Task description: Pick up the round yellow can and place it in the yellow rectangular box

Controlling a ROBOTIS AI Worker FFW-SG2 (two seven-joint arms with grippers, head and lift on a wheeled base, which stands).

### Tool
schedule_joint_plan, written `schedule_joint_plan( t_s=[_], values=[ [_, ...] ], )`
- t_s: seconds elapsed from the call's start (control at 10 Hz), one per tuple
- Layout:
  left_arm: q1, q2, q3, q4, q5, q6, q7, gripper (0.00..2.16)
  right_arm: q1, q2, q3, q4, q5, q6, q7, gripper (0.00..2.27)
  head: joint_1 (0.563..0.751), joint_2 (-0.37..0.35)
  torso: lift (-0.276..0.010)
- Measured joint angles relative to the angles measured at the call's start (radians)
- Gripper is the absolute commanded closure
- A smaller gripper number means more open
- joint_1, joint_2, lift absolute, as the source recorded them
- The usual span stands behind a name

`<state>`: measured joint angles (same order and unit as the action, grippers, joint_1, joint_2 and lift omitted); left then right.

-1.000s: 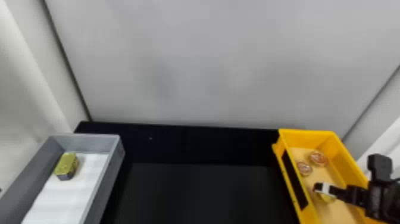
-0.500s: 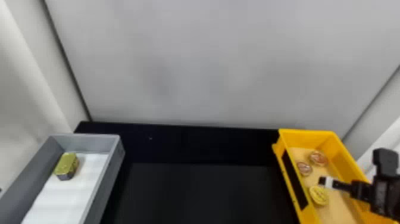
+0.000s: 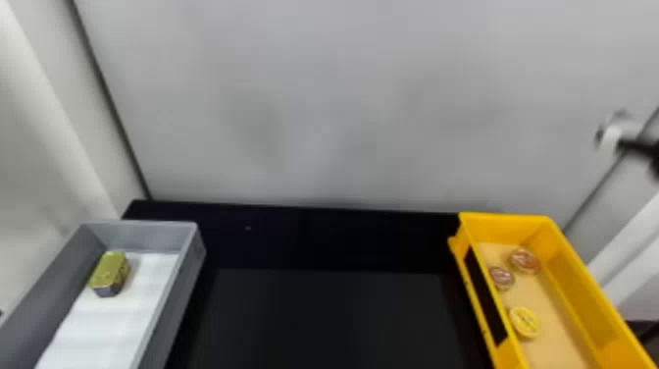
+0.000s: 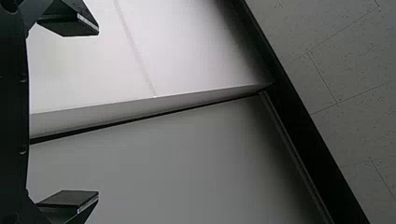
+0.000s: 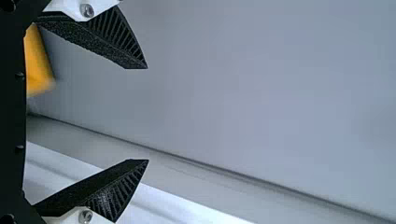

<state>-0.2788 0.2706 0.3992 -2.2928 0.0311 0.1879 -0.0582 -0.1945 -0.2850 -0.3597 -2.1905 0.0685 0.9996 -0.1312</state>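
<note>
While the round yellow can [image 3: 524, 323] lay inside the yellow rectangular box [image 3: 505, 222], lower right of the head view, the left gripper [image 4: 98, 113] and right gripper [image 5: 148, 114] had empty fingers, spread apart; a low swing by the latter could have jolted the box.

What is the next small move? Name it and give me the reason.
Probably park the right gripper clear of the yellow rectangular box and leave the round yellow can alone: the can lies on the box's floor, and the gripper's fingers stand apart with nothing between them, so the placing looks done.
</note>
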Motion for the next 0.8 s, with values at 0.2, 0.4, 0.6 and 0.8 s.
schedule_joint_plan(
  t_s=[0.2, 0.4, 0.6, 0.8],
  values=[
    [0.0, 0.003, 0.011, -0.006, 0.0, 0.004, 0.0, 0.05, -0.101, -0.017, 0.147, -0.167, 0.179, -0.089, -0.071, 0.06, 0.678, -0.078, -0.009],
    [0.009, 0.005, 0.029, -0.014, 0.001, 0.008, 0.001, 0.05, -0.187, -0.052, 0.239, -0.2, 0.257, -0.185, -0.071, 0.06, 0.678, -0.078, -0.009],
    [0.013, 0.005, 0.039, -0.018, 0.002, 0.008, 0.003, 0.05, -0.24, -0.098, 0.277, -0.198, 0.291, -0.325, -0.067, 0.06, 0.678, -0.078, -0.009],
    [0.014, 0.005, 0.044, -0.019, 0.001, 0.008, 0.003, 0.05, -0.271, -0.129, 0.285, -0.196, 0.325, -0.446, -0.067, 0.06, 0.678, -0.078, -0.009]
  ],
)
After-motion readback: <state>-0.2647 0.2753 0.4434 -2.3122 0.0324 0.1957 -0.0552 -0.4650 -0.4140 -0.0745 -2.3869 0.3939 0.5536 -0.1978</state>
